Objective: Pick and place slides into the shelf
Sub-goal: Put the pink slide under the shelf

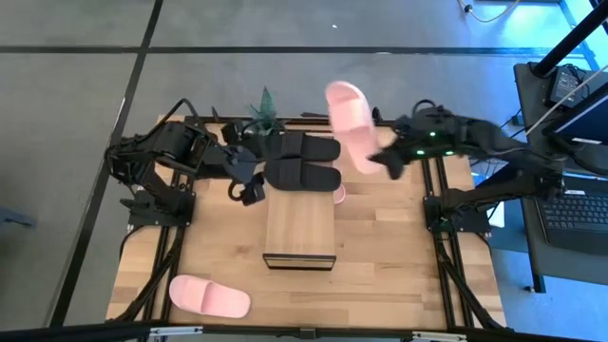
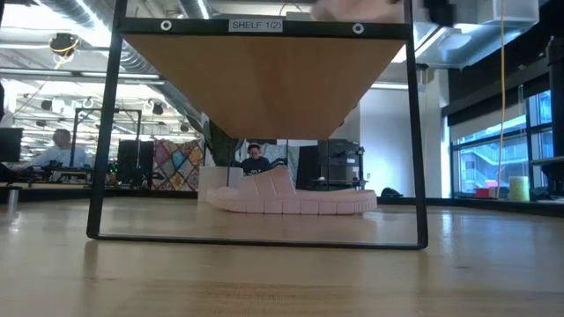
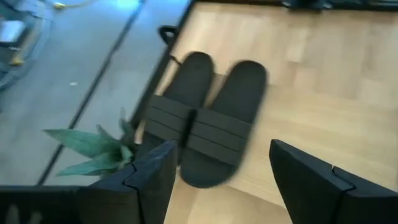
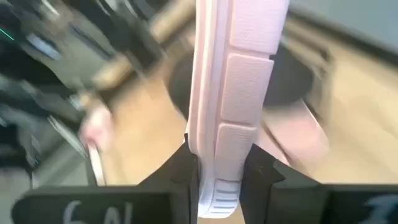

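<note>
My right gripper (image 1: 385, 163) is shut on a pale pink slide (image 1: 350, 122), which it holds in the air above the table's far right part. The black pair (image 1: 302, 161) lies side by side, soles down, on top of the shelf (image 1: 299, 223), at its far end. My left gripper (image 1: 249, 185) hovers open at the left of the black pair (image 3: 208, 121) and touches nothing. A second pink slide (image 1: 209, 296) lies near the table's near left corner. A third pink slide (image 2: 291, 198) rests on the table under the shelf's far part, and its edge (image 1: 338, 195) peeks out. My right gripper (image 4: 217, 168) pinches the pink slide by one end of its sole (image 4: 217, 186), with one finger on each face of the sole. The slide stands edge-on between the fingers (image 4: 261, 177) and reaches away from them, lifted clear of the table.
A small green plant (image 1: 264, 114) stands at the far edge beside the black pair. The shelf's dark frame (image 2: 104, 132) and labelled top bar fill the low view. People sit at desks in the room behind. Bare tabletop (image 1: 399, 256) lies right of the shelf.
</note>
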Controlling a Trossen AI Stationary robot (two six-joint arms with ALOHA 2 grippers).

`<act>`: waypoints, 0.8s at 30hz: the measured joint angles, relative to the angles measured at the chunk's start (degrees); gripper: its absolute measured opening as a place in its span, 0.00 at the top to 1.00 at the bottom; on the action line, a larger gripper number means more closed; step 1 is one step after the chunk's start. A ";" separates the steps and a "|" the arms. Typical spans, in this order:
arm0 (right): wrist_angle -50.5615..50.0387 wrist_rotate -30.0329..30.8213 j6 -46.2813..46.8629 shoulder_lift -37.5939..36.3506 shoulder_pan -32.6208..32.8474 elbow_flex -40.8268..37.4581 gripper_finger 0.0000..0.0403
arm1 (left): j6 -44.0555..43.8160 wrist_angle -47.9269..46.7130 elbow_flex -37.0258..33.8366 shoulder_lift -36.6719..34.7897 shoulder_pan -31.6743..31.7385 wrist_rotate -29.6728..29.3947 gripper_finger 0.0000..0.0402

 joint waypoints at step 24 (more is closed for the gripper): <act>-26.46 -36.29 -6.19 -0.22 -0.21 -15.52 0.82 | 13.64 57.13 -50.48 -26.42 11.76 45.77 0.39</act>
